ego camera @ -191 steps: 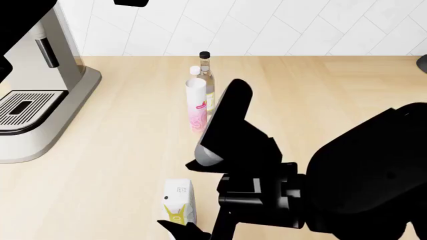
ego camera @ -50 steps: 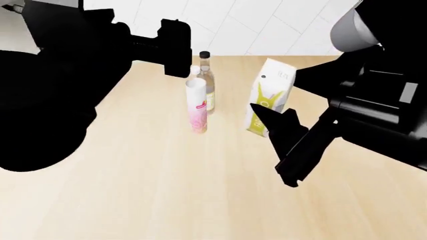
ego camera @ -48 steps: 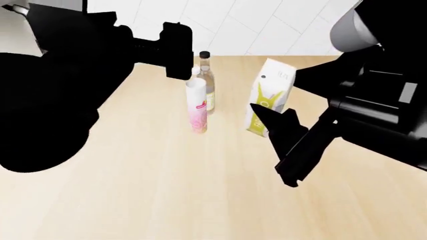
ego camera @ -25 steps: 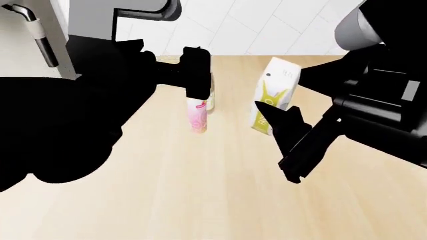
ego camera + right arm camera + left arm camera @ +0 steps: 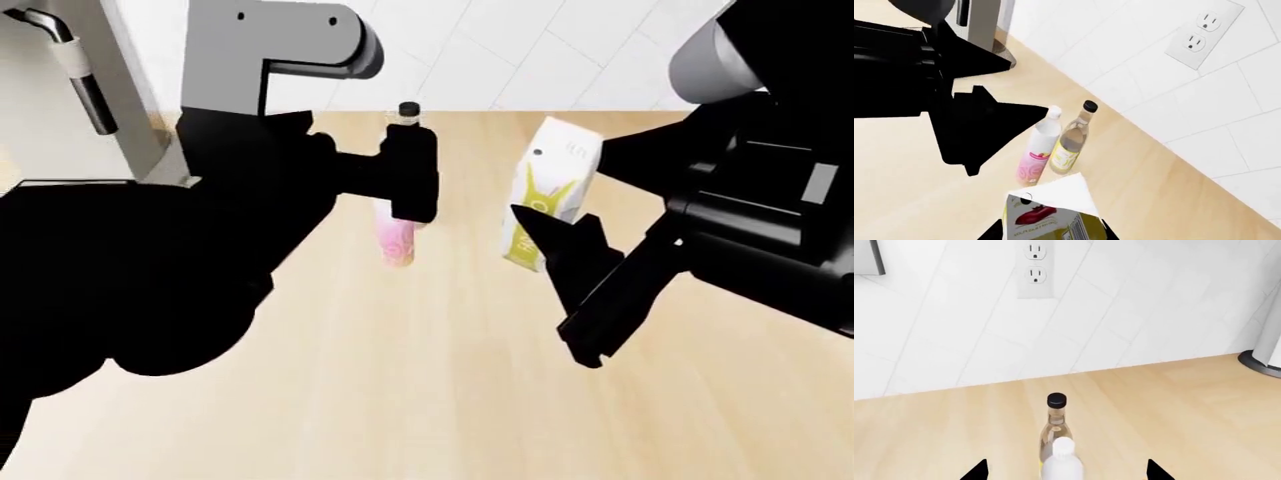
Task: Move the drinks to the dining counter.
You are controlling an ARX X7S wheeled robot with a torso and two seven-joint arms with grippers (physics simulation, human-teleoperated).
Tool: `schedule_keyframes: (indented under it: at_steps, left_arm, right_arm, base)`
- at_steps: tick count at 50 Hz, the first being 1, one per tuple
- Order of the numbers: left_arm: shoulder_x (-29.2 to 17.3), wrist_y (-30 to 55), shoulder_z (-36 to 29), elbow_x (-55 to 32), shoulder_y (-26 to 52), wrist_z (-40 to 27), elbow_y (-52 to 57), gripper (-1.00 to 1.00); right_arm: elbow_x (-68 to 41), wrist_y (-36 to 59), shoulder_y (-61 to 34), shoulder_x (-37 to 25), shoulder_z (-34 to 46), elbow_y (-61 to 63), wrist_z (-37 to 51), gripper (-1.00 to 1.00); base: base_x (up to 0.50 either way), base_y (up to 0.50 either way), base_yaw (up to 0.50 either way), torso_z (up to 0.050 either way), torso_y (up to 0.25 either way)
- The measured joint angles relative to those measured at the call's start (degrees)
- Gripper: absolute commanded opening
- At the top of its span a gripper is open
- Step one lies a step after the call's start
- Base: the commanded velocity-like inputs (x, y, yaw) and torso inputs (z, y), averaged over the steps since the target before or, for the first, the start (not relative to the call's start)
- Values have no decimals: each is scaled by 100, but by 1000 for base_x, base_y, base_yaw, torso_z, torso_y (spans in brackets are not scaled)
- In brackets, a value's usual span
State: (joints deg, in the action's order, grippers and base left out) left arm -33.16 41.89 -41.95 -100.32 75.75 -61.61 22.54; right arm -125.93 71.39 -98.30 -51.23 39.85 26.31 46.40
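While my right gripper [image 5: 1051,231] grips the carton [image 5: 545,193] above the worktop [image 5: 441,400], my left gripper [image 5: 1066,472], jaws apart, faces the white bottle [image 5: 1062,460]; glass bottle [image 5: 1053,426] just behind.

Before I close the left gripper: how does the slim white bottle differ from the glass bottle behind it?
The slim white bottle is opaque with a white cap and pink label; the glass bottle is clear with a black cap and yellow label. In the left wrist view the white bottle stands nearer the left gripper, whose open fingertips flank it, while the glass bottle stands behind, nearer the wall. Both stand upright on the wood worktop, close together.
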Motion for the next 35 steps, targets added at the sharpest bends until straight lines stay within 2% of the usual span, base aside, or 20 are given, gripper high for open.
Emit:
schedule_keyframes:
  at_steps: [35]
  left_arm:
    - [283,-189,-352,881,-409,599,-577,100]
  right_arm:
    - [45,-50,10,50,80,15,-66,-100]
  base:
    - [0,0,0,0,1]
